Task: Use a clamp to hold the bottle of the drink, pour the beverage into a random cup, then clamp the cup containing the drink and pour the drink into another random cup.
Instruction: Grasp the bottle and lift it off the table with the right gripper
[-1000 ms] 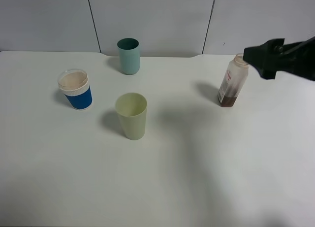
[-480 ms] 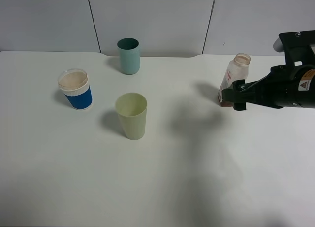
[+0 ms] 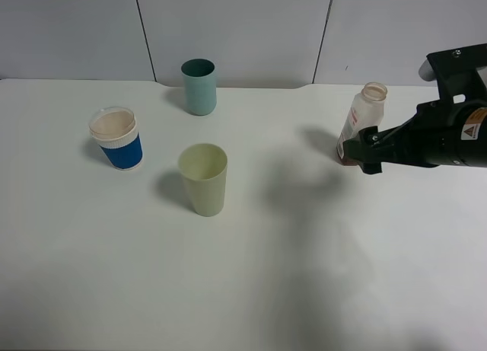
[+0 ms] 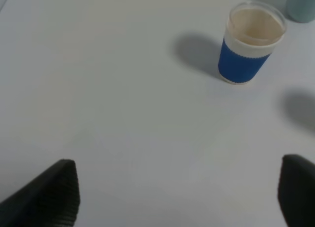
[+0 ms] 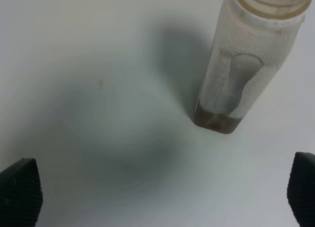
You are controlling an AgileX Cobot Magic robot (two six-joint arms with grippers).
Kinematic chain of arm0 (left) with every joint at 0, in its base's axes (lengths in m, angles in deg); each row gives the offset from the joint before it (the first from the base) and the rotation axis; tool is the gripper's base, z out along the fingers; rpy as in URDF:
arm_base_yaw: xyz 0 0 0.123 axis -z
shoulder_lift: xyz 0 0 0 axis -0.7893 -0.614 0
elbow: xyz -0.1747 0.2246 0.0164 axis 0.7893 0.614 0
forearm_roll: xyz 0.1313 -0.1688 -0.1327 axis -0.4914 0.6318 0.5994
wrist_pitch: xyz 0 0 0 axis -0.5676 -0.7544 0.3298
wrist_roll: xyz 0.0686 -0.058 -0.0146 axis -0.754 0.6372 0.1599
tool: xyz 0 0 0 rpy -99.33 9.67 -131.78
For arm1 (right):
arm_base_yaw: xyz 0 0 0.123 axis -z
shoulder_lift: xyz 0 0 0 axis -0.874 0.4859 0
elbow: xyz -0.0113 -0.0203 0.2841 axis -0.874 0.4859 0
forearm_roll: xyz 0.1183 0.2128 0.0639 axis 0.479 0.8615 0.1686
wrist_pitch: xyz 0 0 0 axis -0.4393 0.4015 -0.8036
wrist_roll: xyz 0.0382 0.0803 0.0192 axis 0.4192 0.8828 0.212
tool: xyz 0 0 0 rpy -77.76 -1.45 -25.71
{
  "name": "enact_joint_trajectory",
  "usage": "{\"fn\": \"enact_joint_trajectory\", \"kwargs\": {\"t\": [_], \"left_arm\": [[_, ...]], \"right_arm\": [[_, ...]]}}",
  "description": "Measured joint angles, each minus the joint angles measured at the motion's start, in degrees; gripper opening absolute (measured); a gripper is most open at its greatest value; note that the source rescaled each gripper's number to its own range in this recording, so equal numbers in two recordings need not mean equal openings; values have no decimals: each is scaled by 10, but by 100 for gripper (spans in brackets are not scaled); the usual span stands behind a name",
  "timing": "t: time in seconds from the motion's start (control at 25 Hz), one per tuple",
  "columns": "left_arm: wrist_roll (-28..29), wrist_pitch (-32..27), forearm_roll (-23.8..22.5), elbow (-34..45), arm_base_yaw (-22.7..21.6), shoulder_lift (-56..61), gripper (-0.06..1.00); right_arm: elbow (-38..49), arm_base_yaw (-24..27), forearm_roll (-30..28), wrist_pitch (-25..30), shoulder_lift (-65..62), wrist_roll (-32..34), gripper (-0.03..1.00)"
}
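Standing over the wide white counter (image 3: pixel 251 290), I'd say this job has barely begun: nothing has been gripped and no pouring shows anywhere. The bulky black right arm (image 3: pixel 445 134) reaches in low from the right side, and its right tool (image 3: pixel 359 154) sits just beside the foot of the bottle. In the right wrist view the jaws are spread wide, with the bottle ahead of the tips and not yet between them, so I judge this as the approach before the first clamp. The left tool (image 4: pixel 177 192) is out of the high view; its own camera shows its jaws wide apart as well, hanging over bare counter and holding nothing. Three cups stand well apart from the bottle on the left half: a pale yellow-green plastic tumbler (image 3: pixel 203 178) nearest the middle, a paper cup with a blue sleeve (image 3: pixel 117 140) further left, and a teal cup (image 3: pixel 198 87) at the back. The tumbler looks empty; the other two I cannot tell. The clear plastic bottle (image 3: pixel 364 113) stands upright and uncapped towards the back right, with only a shallow layer of brown drink (image 5: pixel 215 121) at its bottom. Left to do: clamp the bottle, pour into a cup, then clamp that cup and pour into another.
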Motion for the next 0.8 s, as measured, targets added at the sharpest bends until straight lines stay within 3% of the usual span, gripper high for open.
{"fn": "enact_joint_trajectory", "kwargs": {"t": [0.28, 0.56, 0.8], "left_arm": [[0, 0, 0, 0, 0, 0, 88], [0, 0, 0, 0, 0, 0, 88], [0, 0, 0, 0, 0, 0, 88]], "right_arm": [[6, 0, 0, 6, 0, -5, 100], [77, 30, 0, -38, 0, -8, 100], [85, 64, 0, -70, 0, -14, 100]]}}
